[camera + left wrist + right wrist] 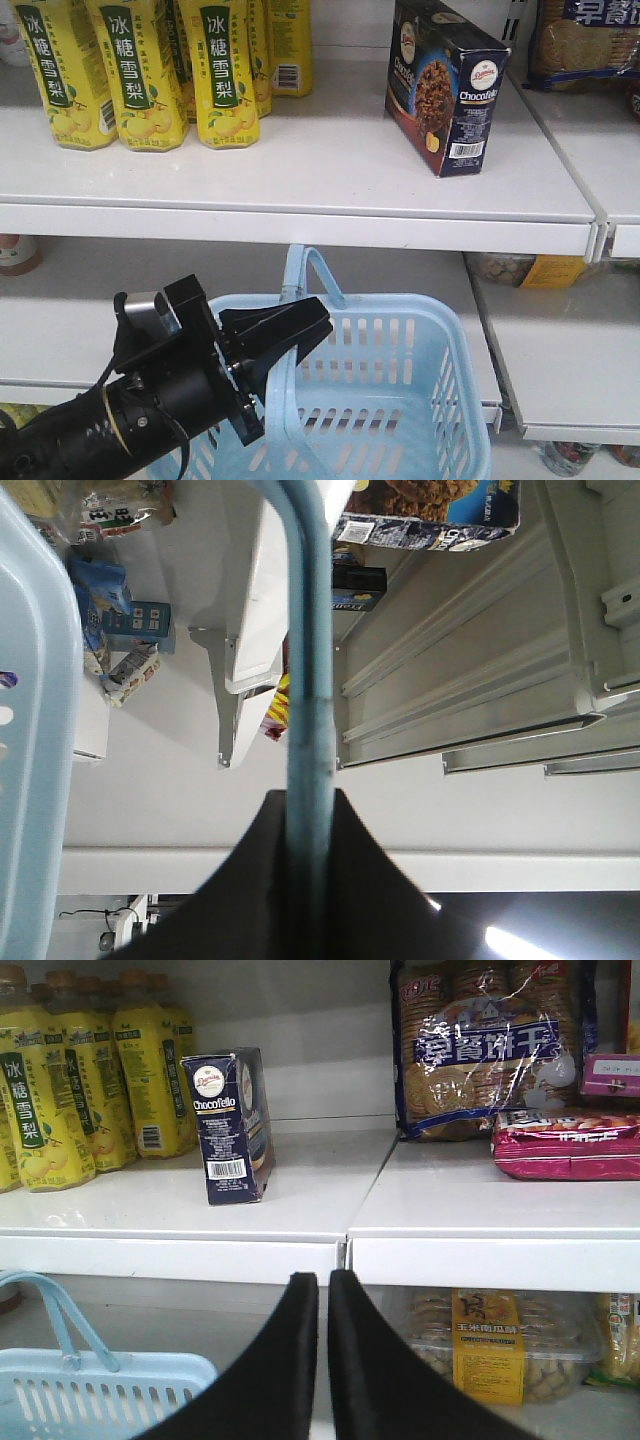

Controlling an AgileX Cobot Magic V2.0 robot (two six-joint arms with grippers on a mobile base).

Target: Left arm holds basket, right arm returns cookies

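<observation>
Left gripper [262,372] is clamped on the basket [400,400] handle, and the basket looks empty (nice). Right gripper [328,1360] is closed on nothing. Up back, the cookies [442,85] stand on the shelf [300,180], so basically done.

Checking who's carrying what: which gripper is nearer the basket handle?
Left. The left gripper is shut on the basket handle. The right gripper is shut on nothing, beside and above the basket, facing the shelf.
</observation>
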